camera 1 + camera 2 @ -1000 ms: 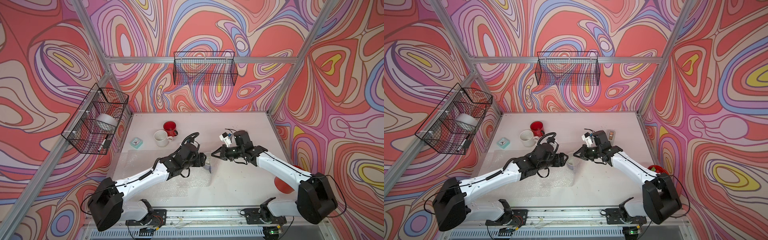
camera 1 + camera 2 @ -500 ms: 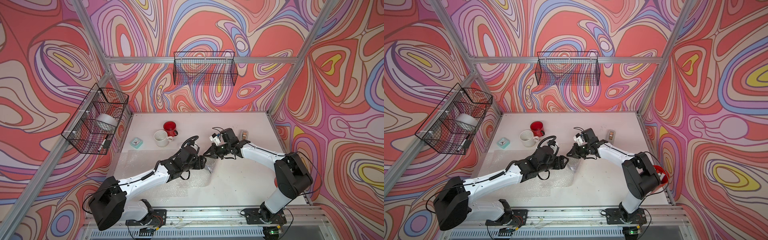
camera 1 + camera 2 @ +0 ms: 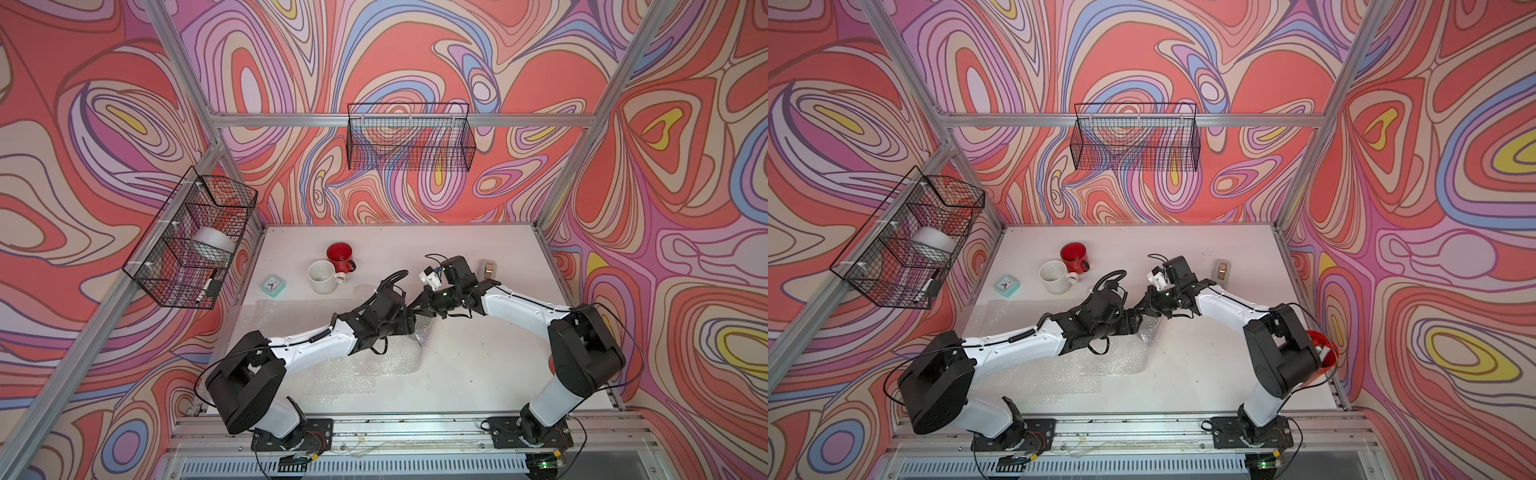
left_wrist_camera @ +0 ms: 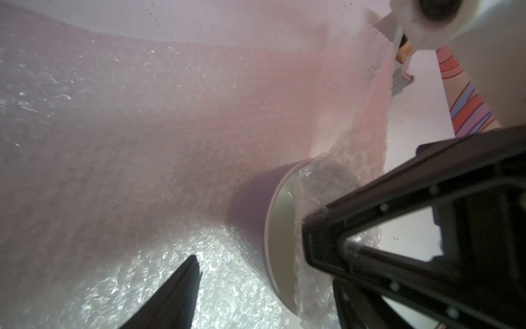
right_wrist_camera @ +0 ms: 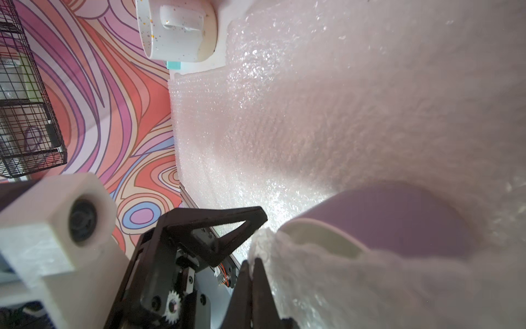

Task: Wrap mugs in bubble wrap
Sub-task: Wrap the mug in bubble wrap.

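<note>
Right gripper [image 5: 252,269] clamped on bubble wrap [image 5: 313,114] edge; left gripper [image 3: 415,326] jaws apart beside lavender mug [image 5: 398,216].

No text, brand or number can be read in any view. The mint-green clock [image 3: 273,286], left of centre in both top views, has a dial too small to read. Print inside the wire basket [image 5: 31,136] is blurred.

Our right gripper [image 5: 252,265] pinches the bubble wrap [image 5: 313,114] edge over the lavender mug [image 5: 398,222]; a white speckled mug [image 5: 176,31] sits beyond.
</note>
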Motion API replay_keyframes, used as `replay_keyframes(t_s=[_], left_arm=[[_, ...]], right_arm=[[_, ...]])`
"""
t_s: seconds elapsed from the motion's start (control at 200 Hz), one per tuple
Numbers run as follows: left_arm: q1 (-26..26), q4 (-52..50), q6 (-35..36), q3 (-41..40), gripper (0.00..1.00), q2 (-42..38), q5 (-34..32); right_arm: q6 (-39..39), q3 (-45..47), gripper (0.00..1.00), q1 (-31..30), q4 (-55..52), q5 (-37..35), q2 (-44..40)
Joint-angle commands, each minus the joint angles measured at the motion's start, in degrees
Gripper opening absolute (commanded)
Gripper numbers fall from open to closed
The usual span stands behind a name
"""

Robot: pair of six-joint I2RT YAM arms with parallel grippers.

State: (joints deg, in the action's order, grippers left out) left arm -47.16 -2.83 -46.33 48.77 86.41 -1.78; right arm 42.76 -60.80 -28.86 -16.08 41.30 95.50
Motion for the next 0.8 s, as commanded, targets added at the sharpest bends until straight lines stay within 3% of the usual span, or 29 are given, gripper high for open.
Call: replay_keyframes(t_s=[0.0,0.125,0.265,0.381,0.536,0.791], left_arm=[[0.36,-1.63,-2.1,1.25,0.74,0.93,-2.31],[0.32,-2.0,-2.41,1.19,0.73,1.56,-2.04],[0.34,-2.24,-2.66,1.16,0.73,2.06,-1.65],[0.34,-2.4,-2.54,1.18,0.73,2.07,-1.56],[0.38,-2.25,-2.89,0.62,0.72,1.75,-1.95],[0.4,-2.3,-3.07,0.71,0.72,1.84,-1.93]], right_arm=[[-3.28,-2.2,0.19,-0.27,-4.15,-3.19,-4.36],[-8.83,-3.02,0.41,-0.35,-12.09,-13.15,-9.58],[-12.31,-2.08,0.52,-0.38,-20.46,-26.24,-14.65],[-13.31,-2.22,0.63,-0.39,-26.05,-32.42,-14.71],[-13.3,-3.26,0.86,-0.57,-27.05,-32.34,-12.45],[-13.23,-6.47,0.91,-2.33,-25.56,-28.58,-6.52]])
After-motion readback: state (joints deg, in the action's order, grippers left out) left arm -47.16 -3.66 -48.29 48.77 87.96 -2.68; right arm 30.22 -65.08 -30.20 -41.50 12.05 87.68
